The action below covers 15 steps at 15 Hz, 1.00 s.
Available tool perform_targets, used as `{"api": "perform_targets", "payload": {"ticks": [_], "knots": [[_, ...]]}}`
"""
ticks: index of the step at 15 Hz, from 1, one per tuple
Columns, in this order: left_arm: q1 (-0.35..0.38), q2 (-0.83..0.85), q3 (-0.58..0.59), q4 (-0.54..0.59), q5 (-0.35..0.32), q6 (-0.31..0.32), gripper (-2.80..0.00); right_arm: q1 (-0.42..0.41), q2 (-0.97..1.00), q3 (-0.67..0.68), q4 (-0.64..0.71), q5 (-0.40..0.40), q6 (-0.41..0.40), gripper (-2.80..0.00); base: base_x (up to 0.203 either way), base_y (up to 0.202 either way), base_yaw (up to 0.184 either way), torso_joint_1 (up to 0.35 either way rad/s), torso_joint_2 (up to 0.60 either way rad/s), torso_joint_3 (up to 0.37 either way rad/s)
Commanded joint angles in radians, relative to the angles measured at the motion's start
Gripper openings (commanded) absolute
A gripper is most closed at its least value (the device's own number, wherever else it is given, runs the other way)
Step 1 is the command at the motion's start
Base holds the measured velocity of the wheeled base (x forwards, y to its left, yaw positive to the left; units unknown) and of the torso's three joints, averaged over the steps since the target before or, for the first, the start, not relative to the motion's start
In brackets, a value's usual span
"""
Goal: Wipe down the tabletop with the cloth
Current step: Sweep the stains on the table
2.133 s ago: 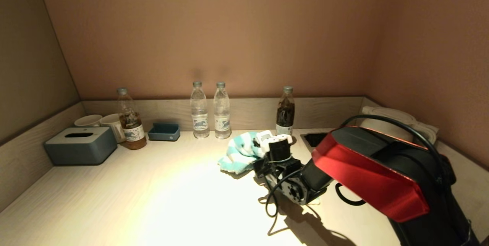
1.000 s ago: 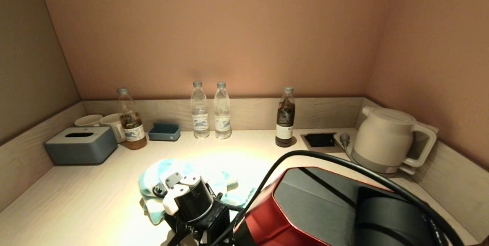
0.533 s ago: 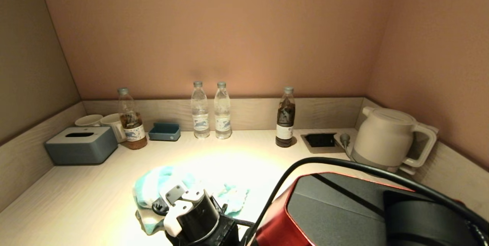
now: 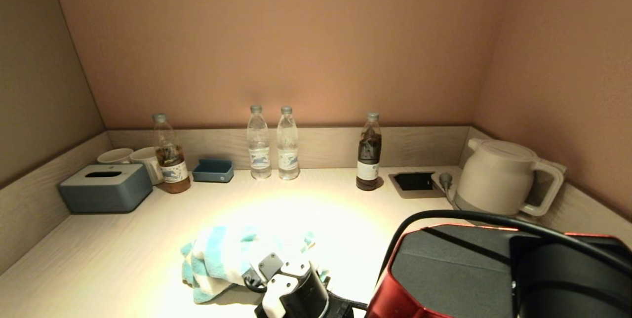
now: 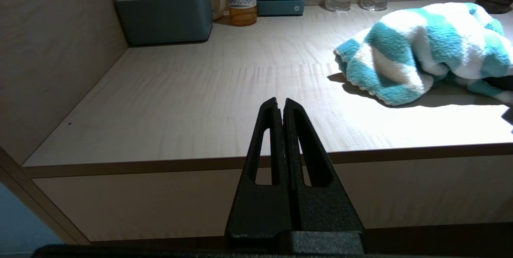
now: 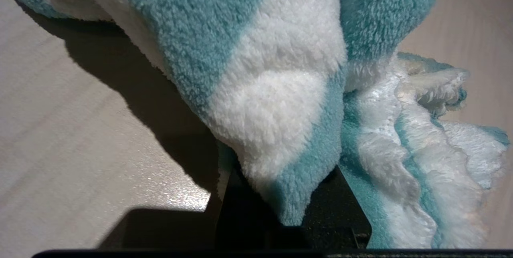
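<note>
Teal-and-white striped cloth (image 4: pixel 224 258) lies bunched on the pale wood bench (image 4: pixel 123 254), near its front edge, in the bright patch of light. Taking the cloth as landmark: right gripper (image 4: pixel 269 271) sits at its near right edge, wrist housing low in the head view. Right wrist view shows a fold of the cloth (image 6: pixel 276 101) pinched between the dark fingers (image 6: pixel 336 206), so they are closed on the fabric, the rest of it spilling onto the bench (image 6: pixel 60 130).

Left gripper (image 5: pixel 281 105) hangs off the front edge of the bench (image 5: pixel 192 89), well to the left of the cloth (image 5: pixel 421 49) and higher; its fingers (image 5: pixel 296 146) are pressed together, holding nothing.

Behind the cloth, along the back wall: two clear water bottles (image 4: pixel 273 142) side by side. Right of them, a dark bottle (image 4: pixel 369 152), then a recessed socket (image 4: pixel 415 182) and a white kettle (image 4: pixel 503 179) in the far right corner. Back left of the cloth: a small blue tray (image 4: pixel 213 170), an amber bottle (image 4: pixel 169 155), two white mugs (image 4: pixel 131 160) and a grey-blue tissue box (image 4: pixel 104 187).
</note>
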Motion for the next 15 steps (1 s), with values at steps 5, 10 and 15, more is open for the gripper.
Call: {"api": "perform_targets", "payload": {"ticks": [5, 10, 15], "knots": [[0.0, 0.0, 0.0, 0.0, 0.0, 0.0, -2.8, -0.178, -0.012, 0.1, -0.151, -0.003, -0.006, -2.8, 0.0, 0.0, 0.0, 0.0, 0.0, 0.0], [0.0, 0.0, 0.0, 0.0, 0.0, 0.0, -2.8, -0.294, -0.032, 0.109, -0.164, 0.001, -0.011, -2.8, 0.0, 0.0, 0.0, 0.0, 0.0, 0.0], [0.0, 0.0, 0.0, 0.0, 0.0, 0.0, -2.8, -0.421, -0.067, 0.129, -0.165, 0.002, -0.019, -2.8, 0.0, 0.0, 0.0, 0.0, 0.0, 0.0]]}}
